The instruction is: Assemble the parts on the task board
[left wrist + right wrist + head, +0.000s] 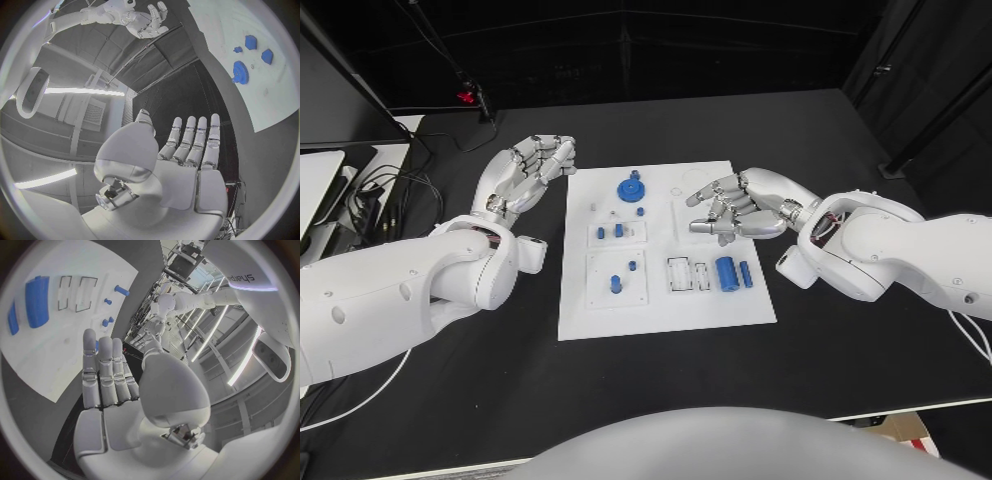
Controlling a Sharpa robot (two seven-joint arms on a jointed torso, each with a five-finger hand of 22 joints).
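Left hand [528, 170] held empty in the air, fingers straight, beside the board [661, 300]; right hand [744, 203] hovering over its edge, fingers loosely curled, grasping nothing.

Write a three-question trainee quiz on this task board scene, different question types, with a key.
1. True or false: the left hand holds a blue part.
2. Which hand hangs over the white board? A) left B) right C) neither
3. Fill in: the blue gear sits at the board's ___ end, away from the robot.

Key: 1 false, its fingers are spread with nothing in them, beside the board; 2 B, the right hand; 3 far.
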